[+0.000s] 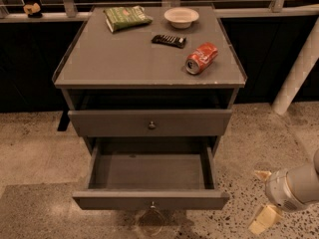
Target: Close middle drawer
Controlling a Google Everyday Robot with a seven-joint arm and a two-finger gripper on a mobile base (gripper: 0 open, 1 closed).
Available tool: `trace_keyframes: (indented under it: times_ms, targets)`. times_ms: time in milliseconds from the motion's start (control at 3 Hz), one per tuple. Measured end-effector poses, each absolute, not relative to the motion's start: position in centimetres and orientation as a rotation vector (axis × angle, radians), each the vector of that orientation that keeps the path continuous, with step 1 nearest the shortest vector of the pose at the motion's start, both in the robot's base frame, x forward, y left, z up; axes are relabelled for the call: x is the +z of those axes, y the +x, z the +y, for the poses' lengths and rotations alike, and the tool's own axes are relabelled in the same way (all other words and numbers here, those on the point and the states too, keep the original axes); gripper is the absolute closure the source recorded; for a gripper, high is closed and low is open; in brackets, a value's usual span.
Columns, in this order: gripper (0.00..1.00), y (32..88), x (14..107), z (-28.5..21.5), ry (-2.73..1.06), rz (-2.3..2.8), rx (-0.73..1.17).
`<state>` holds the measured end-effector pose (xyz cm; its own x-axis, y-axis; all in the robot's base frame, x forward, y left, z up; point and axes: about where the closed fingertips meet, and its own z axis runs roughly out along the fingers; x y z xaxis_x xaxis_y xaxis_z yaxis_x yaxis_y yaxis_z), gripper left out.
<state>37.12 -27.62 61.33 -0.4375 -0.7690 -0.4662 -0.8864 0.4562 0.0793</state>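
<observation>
From my seat I see the cabinet (124, 61) from above and in front. The middle drawer (149, 199) is pulled well out toward the camera, its front low in view with the knob (152, 203) at its centre. Its grey box lies open to me, and I see only bare floor and walls inside it. The drawer above (109, 123) is nearly flush, with a dark gap between it and the cabinet top, and I cannot see into it. The lowest drawer is hidden under the open one.

On the top, a green bag (127, 18) lies at the back left and a white bowl (181, 17) at the back right. I cannot make out anything in the bowl. A black packet (169, 40) lies in front of the bowl, and a red can (202, 58) lies on its side near the right edge.

The gripper (257, 200) hangs over the speckled floor (40, 148), to the right of the open drawer's front corner and apart from it. Its two pale fingers are spread and hold nothing.
</observation>
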Motion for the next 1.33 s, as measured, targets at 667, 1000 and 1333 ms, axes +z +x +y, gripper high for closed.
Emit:
trace_keyframes:
  times_ms: [667,1000,1333]
  targets:
    - [0.0,37.1,54.7,-27.7,-1.333,2.309,0.48]
    - [0.0,38.0,50.6,-26.9,-1.307,2.285,0.535]
    - [0.0,37.9,47.4,-26.2,-1.376,2.348,0.619]
